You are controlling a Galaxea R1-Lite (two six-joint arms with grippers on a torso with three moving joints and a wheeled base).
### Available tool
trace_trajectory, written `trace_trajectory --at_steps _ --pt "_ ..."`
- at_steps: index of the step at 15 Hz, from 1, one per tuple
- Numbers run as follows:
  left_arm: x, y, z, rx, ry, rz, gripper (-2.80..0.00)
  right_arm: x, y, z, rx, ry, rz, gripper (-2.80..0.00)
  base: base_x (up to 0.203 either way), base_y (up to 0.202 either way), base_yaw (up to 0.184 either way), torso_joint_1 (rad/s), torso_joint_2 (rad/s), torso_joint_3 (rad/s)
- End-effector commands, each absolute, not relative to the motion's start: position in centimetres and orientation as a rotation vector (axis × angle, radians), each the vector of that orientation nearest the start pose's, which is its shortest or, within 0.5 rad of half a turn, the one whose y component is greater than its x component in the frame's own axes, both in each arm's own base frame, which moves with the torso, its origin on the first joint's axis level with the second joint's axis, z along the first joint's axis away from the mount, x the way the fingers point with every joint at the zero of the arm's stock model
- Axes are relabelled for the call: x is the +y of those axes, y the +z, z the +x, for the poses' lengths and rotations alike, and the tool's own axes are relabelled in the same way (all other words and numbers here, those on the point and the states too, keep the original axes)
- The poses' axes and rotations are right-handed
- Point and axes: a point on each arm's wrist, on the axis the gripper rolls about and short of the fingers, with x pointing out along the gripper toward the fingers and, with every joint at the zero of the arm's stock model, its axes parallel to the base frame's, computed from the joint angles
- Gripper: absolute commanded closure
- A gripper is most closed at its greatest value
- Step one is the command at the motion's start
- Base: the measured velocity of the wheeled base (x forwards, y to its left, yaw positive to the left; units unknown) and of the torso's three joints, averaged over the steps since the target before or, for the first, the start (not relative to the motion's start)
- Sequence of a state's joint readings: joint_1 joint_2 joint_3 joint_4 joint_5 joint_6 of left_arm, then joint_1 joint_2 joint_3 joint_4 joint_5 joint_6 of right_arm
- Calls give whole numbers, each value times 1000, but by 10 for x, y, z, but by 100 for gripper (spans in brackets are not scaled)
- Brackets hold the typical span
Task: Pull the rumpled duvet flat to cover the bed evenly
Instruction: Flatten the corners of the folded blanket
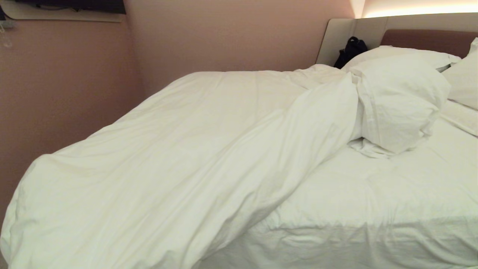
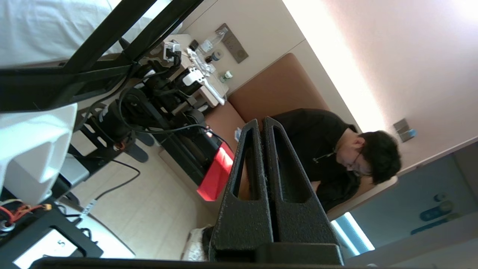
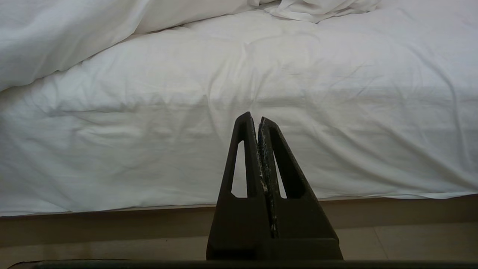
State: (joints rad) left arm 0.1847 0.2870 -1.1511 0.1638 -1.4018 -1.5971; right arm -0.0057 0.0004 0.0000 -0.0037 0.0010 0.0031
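The white duvet lies bunched over the left part of the bed, hanging over the near left corner; its upper right corner is folded back in a lump near the pillows. The sheeted mattress to the right lies bare. Neither arm shows in the head view. My right gripper is shut and empty, low beside the bed, pointing at the sheeted mattress side, with the duvet's edge above and to one side. My left gripper is shut and empty, pointing away from the bed into the room.
Pillows lie at the brown headboard, with a black bag beside them. A pink wall runs close along the bed's left side. A person in black sits in the room, beside equipment and cables.
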Motion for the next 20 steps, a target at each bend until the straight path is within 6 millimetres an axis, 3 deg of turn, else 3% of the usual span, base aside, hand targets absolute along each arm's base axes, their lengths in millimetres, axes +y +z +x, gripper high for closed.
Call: trace_trajectory --at_steps 1,4,14,20 --pt "-53 321 -161 482 -1212 -842 0 0 76 -23 -5 -5 3 0 0 0 0 0 0 0" --pt "-55 322 -161 418 -1186 -843 0 0 76 -23 -5 -5 3 0 0 0 0 0 0 0" --pt "-49 331 -158 -100 -877 -1088 0 0 76 -23 -5 -5 3 0 0 0 0 0 0 0" --pt "-43 332 -155 -376 -657 -1013 0 0 76 -23 -5 -5 3 0 0 0 0 0 0 0"
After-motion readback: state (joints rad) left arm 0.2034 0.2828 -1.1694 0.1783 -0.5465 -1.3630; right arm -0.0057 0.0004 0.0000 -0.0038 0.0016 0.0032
